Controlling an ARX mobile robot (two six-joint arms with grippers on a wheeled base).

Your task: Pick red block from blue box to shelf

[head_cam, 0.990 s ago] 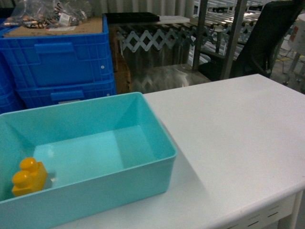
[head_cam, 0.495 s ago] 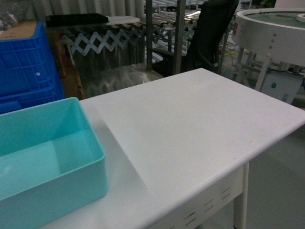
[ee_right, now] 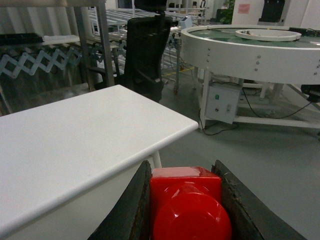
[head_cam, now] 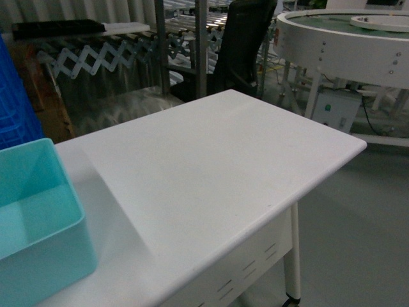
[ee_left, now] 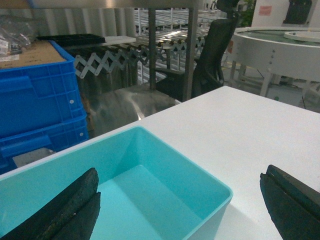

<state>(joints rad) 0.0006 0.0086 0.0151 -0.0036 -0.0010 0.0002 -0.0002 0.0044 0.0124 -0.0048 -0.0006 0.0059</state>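
Between the two dark fingers of the right gripper (ee_right: 186, 205) sits the red block (ee_right: 187, 200), pinched on both sides, held out past the edge of the white table (ee_right: 75, 135) above the grey floor. The left gripper (ee_left: 180, 210) hangs spread wide over the blue box (ee_left: 165, 165), which rests on that table by blue crates (ee_left: 35, 100).
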